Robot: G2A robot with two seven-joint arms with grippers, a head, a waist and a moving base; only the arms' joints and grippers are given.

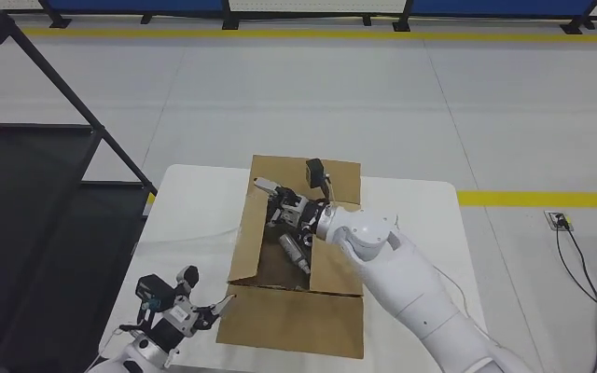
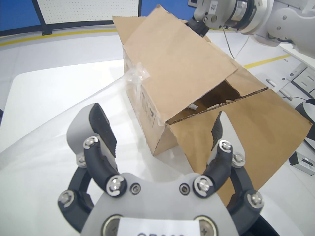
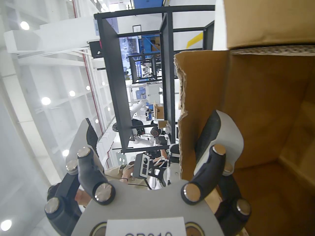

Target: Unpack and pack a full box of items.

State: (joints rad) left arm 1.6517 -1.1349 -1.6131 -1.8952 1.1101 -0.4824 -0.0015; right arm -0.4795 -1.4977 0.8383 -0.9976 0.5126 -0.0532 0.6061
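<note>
Straddling box (image 2: pixel 182 69) flap (image 3: pixel 204 87), right claw (image 3: pixel 152 121) apart; left claw (image 2: pixel 160 112) apart near box corner; printed symbols (image 2: pixel 147 109) on side.

Most of the inside of the cardboard box (image 1: pixel 244 244) is covered in the top view by the right arm (image 1: pixel 396 275) and the right gripper (image 1: pixel 276 200), and a silver-grey cylindrical item (image 1: pixel 297 254) lying beneath them is clearly visible. In the left wrist view the inside is glimpsed through a torn gap (image 2: pixel 216 98) at one corner, where a white scrap (image 2: pixel 193 106) cannot be made out, and the right gripper's fingers are concealed behind the raised flap (image 2: pixel 177 57). In the right wrist view the box is cut off by the picture's edges on three sides.
</note>
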